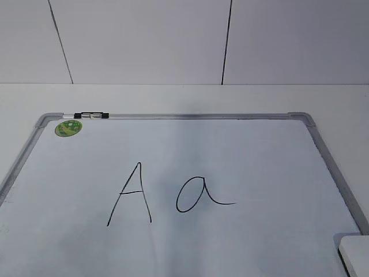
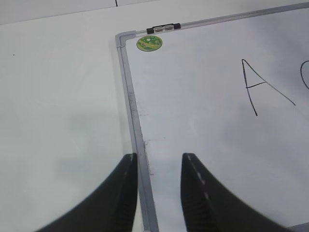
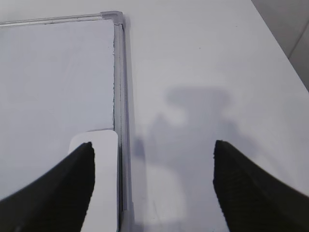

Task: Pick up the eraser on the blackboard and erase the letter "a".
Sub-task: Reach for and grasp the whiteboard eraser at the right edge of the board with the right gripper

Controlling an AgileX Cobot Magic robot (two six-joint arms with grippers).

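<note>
White laminate makes up the tabletop [image 1: 173, 98], which runs back to a pale panelled wall [image 1: 144, 40] split by two dark seams. Lying flat on it is the whiteboard [image 1: 242, 156], its writing face white inside a silver-grey frame with a round green sticker [image 1: 68, 128] at the far left corner. A capital "A" [image 1: 131, 193] and the letter "a" [image 1: 199, 195] sit side by side in thin black marker near the middle. The eraser [image 3: 101, 179] rests on the board's near right corner, against the frame. Above it the right pincer [image 3: 154, 188] hangs released, jaws wide, straddling the frame. The left pincer [image 2: 159, 193] is parted too, over the left frame edge, holding nothing.
</note>
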